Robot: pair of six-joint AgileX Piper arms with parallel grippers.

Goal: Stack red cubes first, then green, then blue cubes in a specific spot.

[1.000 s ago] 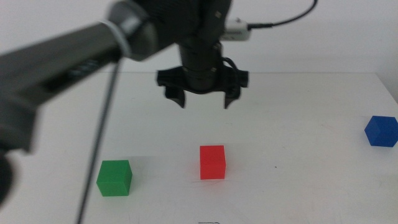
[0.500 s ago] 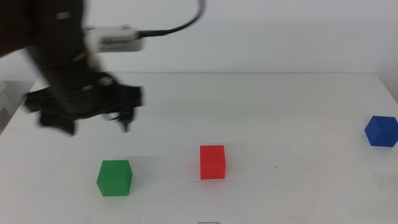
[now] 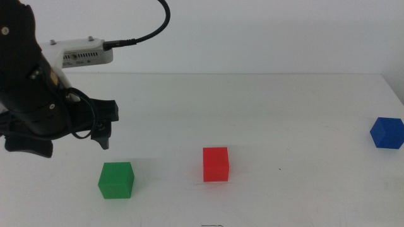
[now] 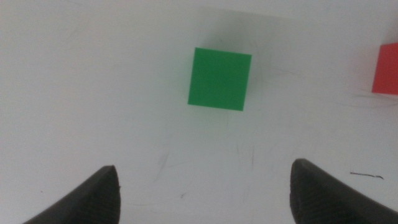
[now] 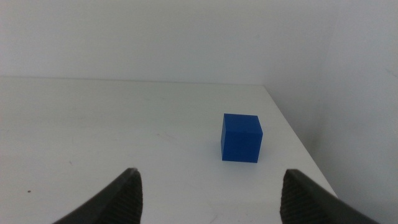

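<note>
Middle view first: left pincer (image 3: pixel 63 135) hangs above the white surface (image 3: pixel 284 113), up and to the left of the green cube (image 3: pixel 116 180), jaws spread wide and holding nothing. Red cube (image 3: pixel 216 164) sits alone near the centre, about two cube-widths to the right of the green one, and the blue cube (image 3: pixel 386 132) is well apart at the far right edge. Nothing is stacked yet; judging by the layout, red looks placed and green is the step in hand. Left wrist view: green cube (image 4: pixel 220 79) lies ahead of the open jaws, slightly off the midline, with the red cube (image 4: pixel 386 70) peeking in at the edge. The next move calls for centring over green, descending and closing squarely on its flat sides. Right wrist view: right pincer (image 5: pixel 211 199) waits, jaws wide and empty, facing the blue cube (image 5: pixel 241 137) near the surface's edge. Nothing blocks the path between green and red.
</note>
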